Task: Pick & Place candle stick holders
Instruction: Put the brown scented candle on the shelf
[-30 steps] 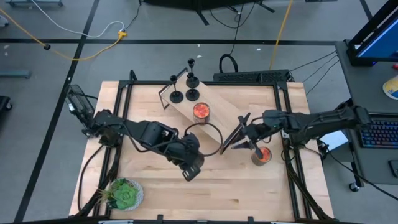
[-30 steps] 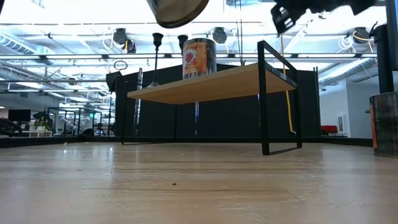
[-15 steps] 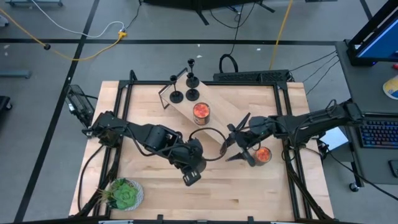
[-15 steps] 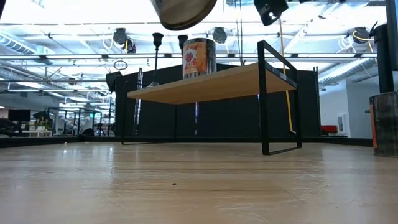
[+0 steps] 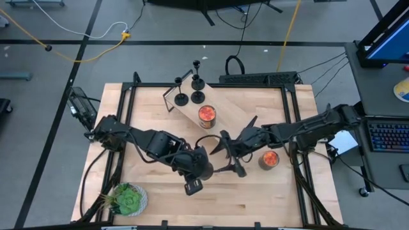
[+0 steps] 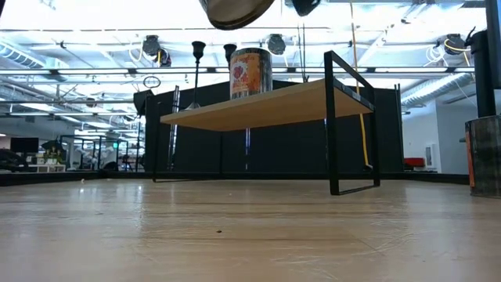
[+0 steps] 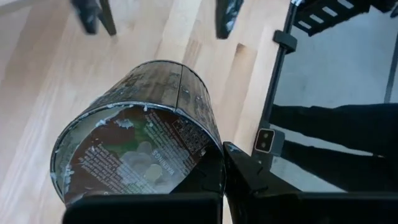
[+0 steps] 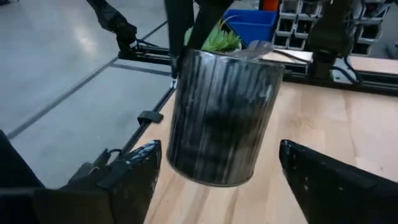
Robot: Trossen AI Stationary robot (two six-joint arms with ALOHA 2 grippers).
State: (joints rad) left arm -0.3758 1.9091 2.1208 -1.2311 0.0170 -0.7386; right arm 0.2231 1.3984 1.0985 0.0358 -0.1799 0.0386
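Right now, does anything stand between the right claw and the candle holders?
Yes. The red can on the shelf stands between the open right claw and the holders; the left claw's tin hangs right before it.

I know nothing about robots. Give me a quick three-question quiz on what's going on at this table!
1. Multiple choice: where do the candle stick holders stand?
A. on the raised wooden shelf
B. beside the green plant
C. in the right gripper
2. True or false: the left gripper is holding a candle stick holder.
3. Fill in: the right gripper's fingers, either side of the dark can, are ___.

Key:
1. A
2. False; it is shut on the dark can, held above the table.
3. open
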